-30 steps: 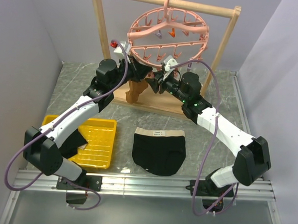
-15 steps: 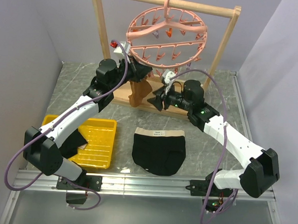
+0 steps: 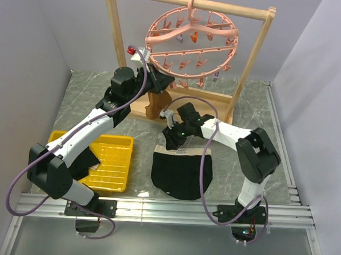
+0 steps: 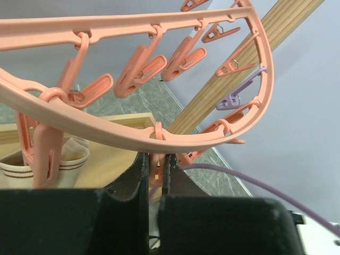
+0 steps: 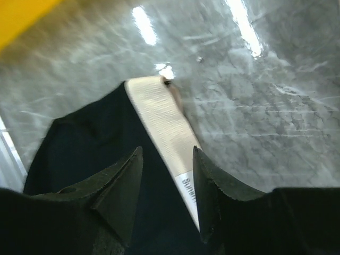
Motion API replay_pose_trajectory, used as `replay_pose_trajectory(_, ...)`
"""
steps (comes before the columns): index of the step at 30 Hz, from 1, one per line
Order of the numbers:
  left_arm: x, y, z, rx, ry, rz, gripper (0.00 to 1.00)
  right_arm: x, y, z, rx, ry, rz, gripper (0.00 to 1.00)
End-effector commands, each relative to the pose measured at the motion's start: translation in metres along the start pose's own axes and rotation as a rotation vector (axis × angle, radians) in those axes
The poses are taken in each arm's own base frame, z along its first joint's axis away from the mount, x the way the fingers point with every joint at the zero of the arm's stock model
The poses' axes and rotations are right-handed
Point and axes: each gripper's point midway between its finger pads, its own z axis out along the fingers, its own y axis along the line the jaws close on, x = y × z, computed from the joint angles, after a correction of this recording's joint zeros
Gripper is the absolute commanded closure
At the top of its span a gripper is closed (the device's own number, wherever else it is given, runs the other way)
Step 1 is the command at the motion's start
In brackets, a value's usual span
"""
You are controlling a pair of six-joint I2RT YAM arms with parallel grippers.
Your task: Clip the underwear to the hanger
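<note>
The underwear (image 3: 181, 175) lies flat on the table, black with a beige waistband (image 3: 183, 151) on its far edge. My right gripper (image 3: 171, 140) hovers over the waistband's left end. In the right wrist view it (image 5: 167, 151) is open, its jaws standing either side of the waistband (image 5: 159, 114) and the white label (image 5: 188, 187). The pink round hanger (image 3: 191, 46) hangs by its hook from the wooden frame. My left gripper (image 3: 156, 81) is at its lower left rim, and in the left wrist view it (image 4: 155, 158) is shut on a pink clip peg (image 4: 154, 172) under the ring (image 4: 127, 135).
The pale wooden frame (image 3: 114, 39) stands at the back on a wooden base. A brown-and-cream garment (image 3: 154, 104) hangs from the hanger beside my left gripper. A yellow tray (image 3: 114, 161) with a dark cloth (image 3: 81, 164) sits at the front left.
My right arm has swung down from beside the hanger to the left end of the underwear's waistband. The left gripper has stayed at the hanger's rim.
</note>
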Motion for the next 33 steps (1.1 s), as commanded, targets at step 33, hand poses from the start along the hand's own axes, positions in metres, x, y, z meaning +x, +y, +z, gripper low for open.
replay_pose_trajectory(33, -0.007, -0.011, 0.002, 0.043, 0.001, -0.018, 1.0, 0.017, -0.003, 0.032, 0.105, 0.116, -0.08, 0.32)
